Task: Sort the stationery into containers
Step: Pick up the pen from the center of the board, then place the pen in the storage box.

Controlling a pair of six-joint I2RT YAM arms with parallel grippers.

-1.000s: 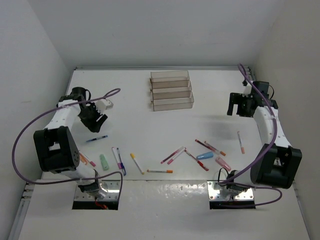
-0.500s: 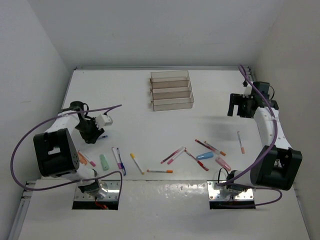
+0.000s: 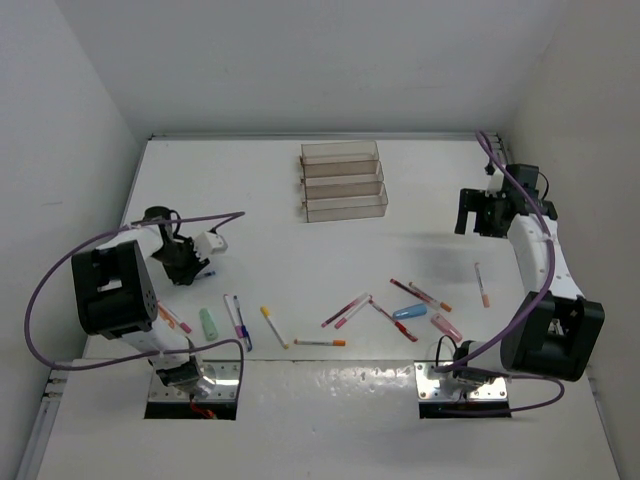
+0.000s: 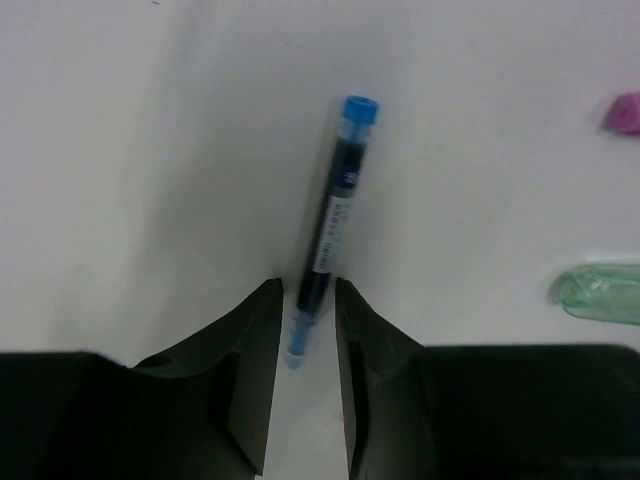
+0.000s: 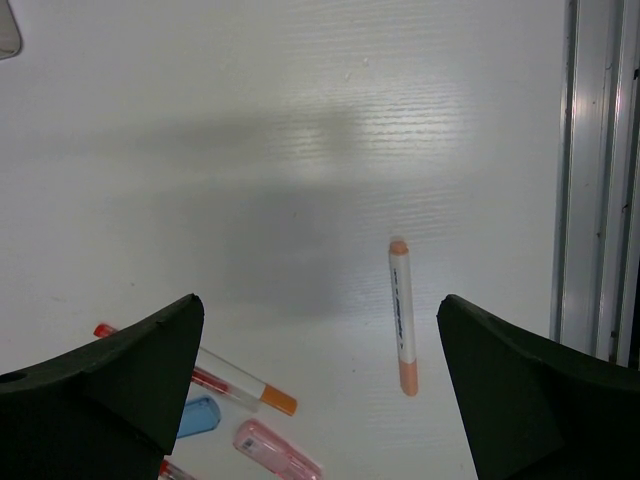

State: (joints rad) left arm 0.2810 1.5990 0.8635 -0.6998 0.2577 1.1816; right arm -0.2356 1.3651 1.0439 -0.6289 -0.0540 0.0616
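Plain white booth, evenly lit.
A matte white table (image 3: 270, 250) fills the centre; a white back wall (image 3: 320, 60) spans the top, a left wall (image 3: 50, 150) and right wall (image 3: 590, 90) slant in, with soft grey shadows.

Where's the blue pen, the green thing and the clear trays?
Blue pen (image 4: 330, 225): left wrist view, middle of its barrel.
Green thing (image 4: 603, 296): left wrist view, its body at the right edge.
Trays (image 3: 346, 208): top view, nearest tray's front wall.
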